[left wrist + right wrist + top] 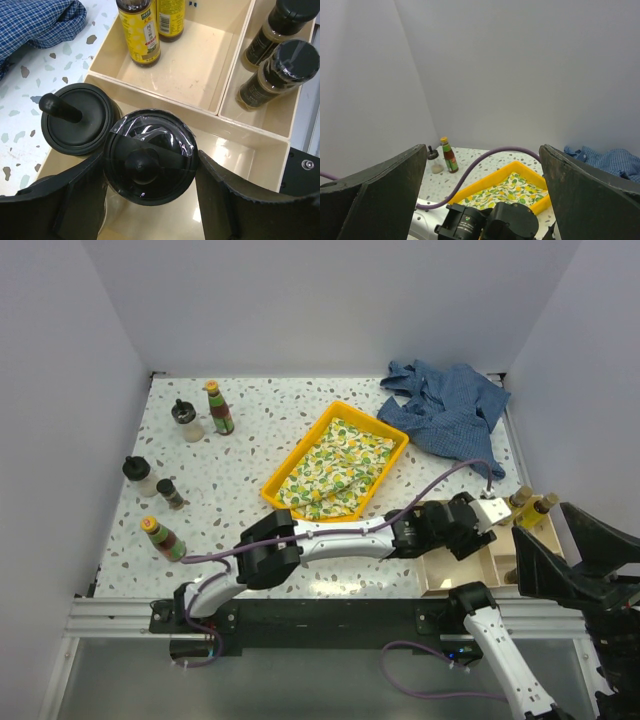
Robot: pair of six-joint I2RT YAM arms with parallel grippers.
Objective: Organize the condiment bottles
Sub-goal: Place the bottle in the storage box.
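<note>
Left wrist view shows your left gripper (150, 200) closed around the black-lidded jar (149, 156), probably slippery glass, so hold below the lid.

Speckled white bench (300, 410) inside plain pale walls. Yellow tray (385, 425) sits mid-bench, tilted diagonally, with a lemon-print cloth (335, 472) lying in it. Crumpled blue checked shirt (445, 405) at the far right corner, just beside the tray.
</note>
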